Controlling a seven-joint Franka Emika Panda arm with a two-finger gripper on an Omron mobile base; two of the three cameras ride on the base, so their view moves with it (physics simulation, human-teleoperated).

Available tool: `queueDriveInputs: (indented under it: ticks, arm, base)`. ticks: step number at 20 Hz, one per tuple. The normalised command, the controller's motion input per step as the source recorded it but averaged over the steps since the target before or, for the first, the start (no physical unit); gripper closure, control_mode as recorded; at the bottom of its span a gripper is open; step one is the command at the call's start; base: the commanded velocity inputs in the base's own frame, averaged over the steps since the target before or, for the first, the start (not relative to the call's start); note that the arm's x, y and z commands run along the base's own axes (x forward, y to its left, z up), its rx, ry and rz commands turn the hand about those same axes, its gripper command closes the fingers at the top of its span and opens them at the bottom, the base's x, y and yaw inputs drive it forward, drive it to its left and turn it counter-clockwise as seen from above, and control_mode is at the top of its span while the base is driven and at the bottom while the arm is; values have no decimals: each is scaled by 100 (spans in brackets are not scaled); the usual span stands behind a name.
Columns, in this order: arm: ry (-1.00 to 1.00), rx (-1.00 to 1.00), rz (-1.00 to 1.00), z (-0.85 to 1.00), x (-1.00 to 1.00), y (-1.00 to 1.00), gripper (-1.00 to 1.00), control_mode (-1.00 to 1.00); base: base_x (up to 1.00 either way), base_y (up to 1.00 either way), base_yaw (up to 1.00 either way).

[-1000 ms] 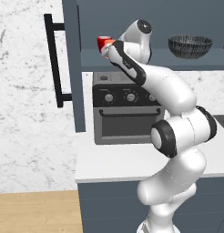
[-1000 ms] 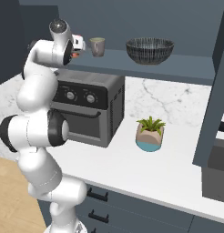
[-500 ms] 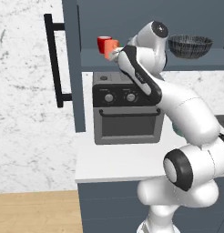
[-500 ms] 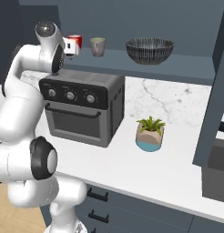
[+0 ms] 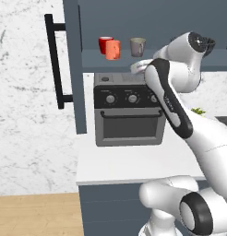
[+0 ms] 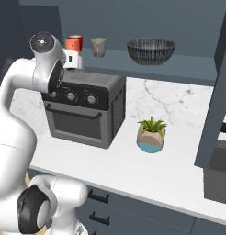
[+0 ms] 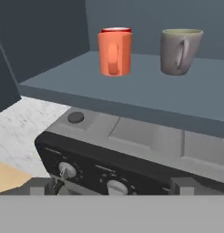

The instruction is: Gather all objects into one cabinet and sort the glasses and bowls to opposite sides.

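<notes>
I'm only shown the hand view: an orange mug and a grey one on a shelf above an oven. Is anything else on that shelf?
Observer: Yes. A wide dark bowl sits farther right on the same shelf, well apart from both mugs.
Operator: There's a red edge peeking over the orange mug. What is it?
Observer: A red mug. It stands just behind the orange one, very close to it.
Operator: And what's down on the counter?
Observer: A small potted plant stands on it, to the right of the oven.
</notes>
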Motion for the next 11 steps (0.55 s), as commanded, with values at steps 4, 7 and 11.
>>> queueDriveInputs:
  ticks: [4,7,11]
  arm:
    - [-1,-1,-3,-3,-100,-25,-100,-100]
    - [0,-1,-10,0,-100,-21,-100,-100]
    - [0,0,-15,-1,-100,-16,-100,-100]
  base:
    - [0,0,0]
    - [0,0,0]
    - [0,0,0]
